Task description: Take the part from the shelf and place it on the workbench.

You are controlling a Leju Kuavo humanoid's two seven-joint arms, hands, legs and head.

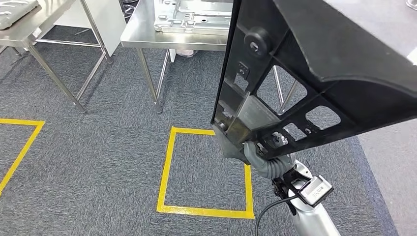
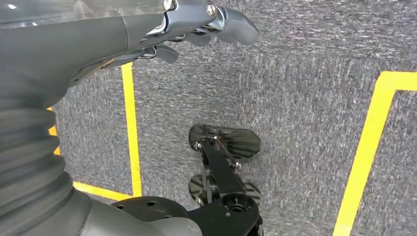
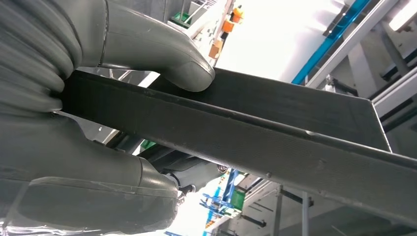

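Holding the part (image 1: 314, 73) up in front of us, our right hand (image 1: 246, 147) grips it at its lower edge, with the silver forearm rising from below. It is a large black plastic panel with cut-out windows and a round knob near its upper left, tilted so that it hides much of the right side of the head view. In the right wrist view the thick grey thumb (image 3: 162, 59) presses on one face of the panel's edge (image 3: 275, 142) and the rest of the hand closes on the other face, so the panel is pinched between them.

Past the panel stands a steel workbench (image 1: 147, 34) with a grey metal tray (image 1: 192, 17) on it, partly hidden by the panel. A second steel table (image 1: 29, 29) stands to the left, well apart. On the grey carpet (image 1: 98, 162) a yellow taped square (image 1: 169, 172) lies between us and the workbench, with part of another yellow outline (image 1: 22, 147) at the far left.

Our left hand (image 2: 196, 29) hangs over the carpet holding nothing, its fingers bent loosely and slightly apart, beside a yellow tape line (image 2: 130, 128).
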